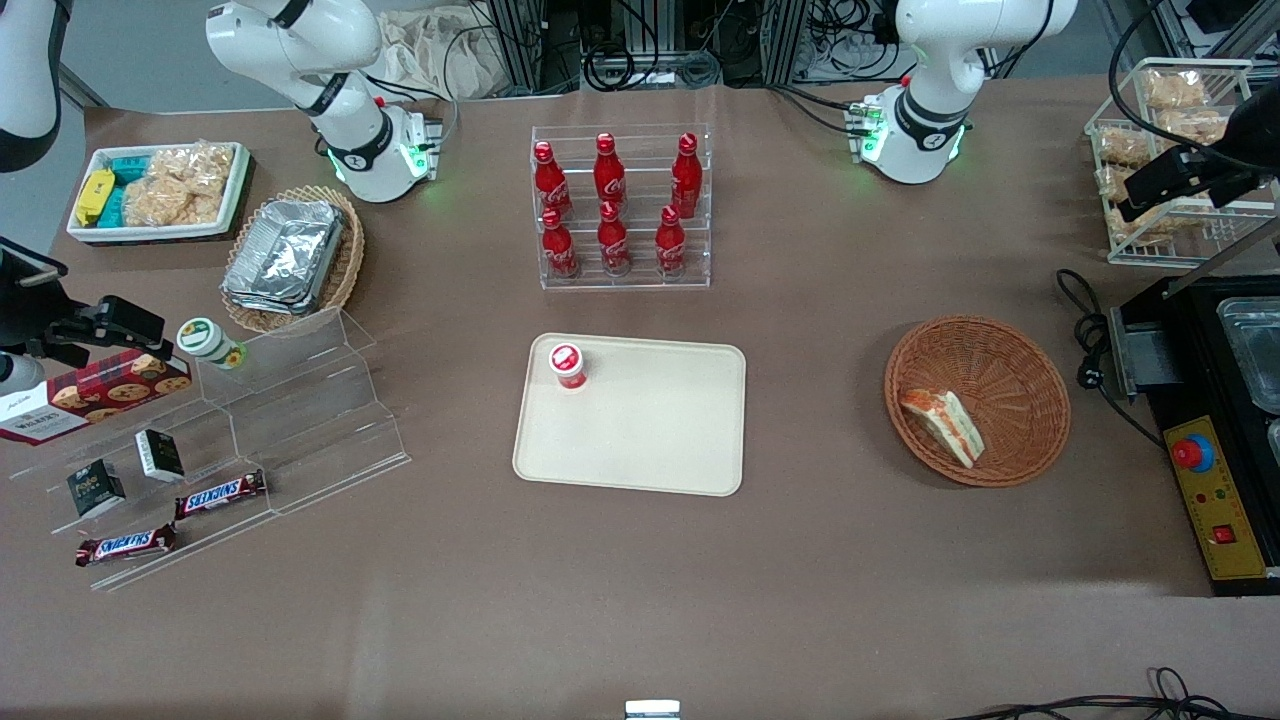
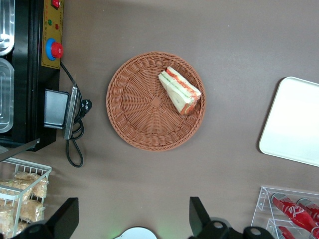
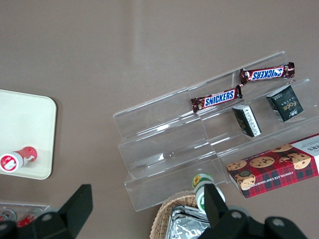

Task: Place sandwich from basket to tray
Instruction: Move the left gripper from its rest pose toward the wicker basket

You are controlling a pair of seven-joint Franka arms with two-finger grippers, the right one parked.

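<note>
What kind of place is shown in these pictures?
Probably a robotics lab staged as a snack shop counter: a rack of cola bottles, Snickers bars on clear display steps, a sandwich in a basket. The left gripper is open, high above the basket.

Illumination is bright, even and overhead. Shadows on the matte brown surface (image 1: 820, 560) are short and soft. Mild glare marks the crumpled silver foil containers (image 1: 285, 255) and the clear acrylic stepped shelf (image 1: 300, 400). All views are in focus.
</note>
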